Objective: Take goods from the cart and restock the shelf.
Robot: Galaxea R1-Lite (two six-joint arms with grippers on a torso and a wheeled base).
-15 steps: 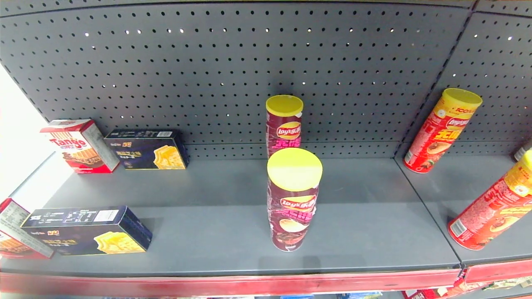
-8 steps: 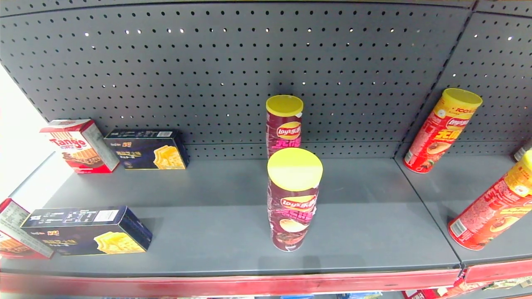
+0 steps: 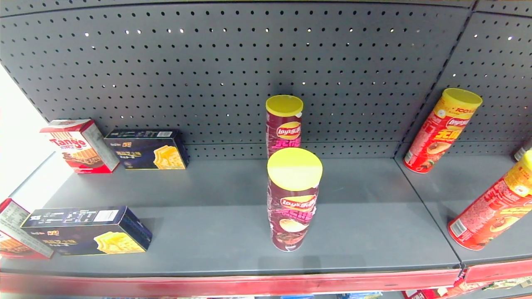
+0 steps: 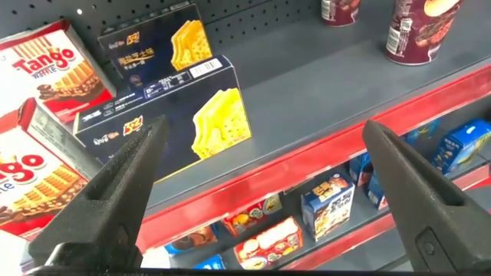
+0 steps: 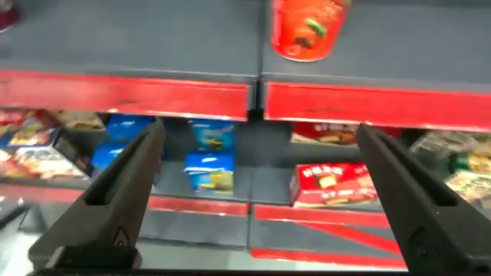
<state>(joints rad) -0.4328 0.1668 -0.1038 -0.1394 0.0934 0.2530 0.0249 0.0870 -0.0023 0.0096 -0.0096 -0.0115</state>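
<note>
The left gripper (image 4: 265, 126) is hanging wide open and empty, facing dark blue biscuit boxes (image 4: 165, 115) on the shelf (image 4: 307, 92). The right gripper (image 5: 261, 129) is also gaping empty, facing the shelf's red front edge near a red chip can (image 5: 307, 27). A maroon chip can (image 3: 293, 207) is standing upright mid-shelf, with a second maroon can (image 3: 284, 124) behind it.

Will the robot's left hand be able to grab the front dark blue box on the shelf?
Probably yes. The left hand is open and empty, facing the front dark blue box, and nothing stands between them on the shelf.
</note>
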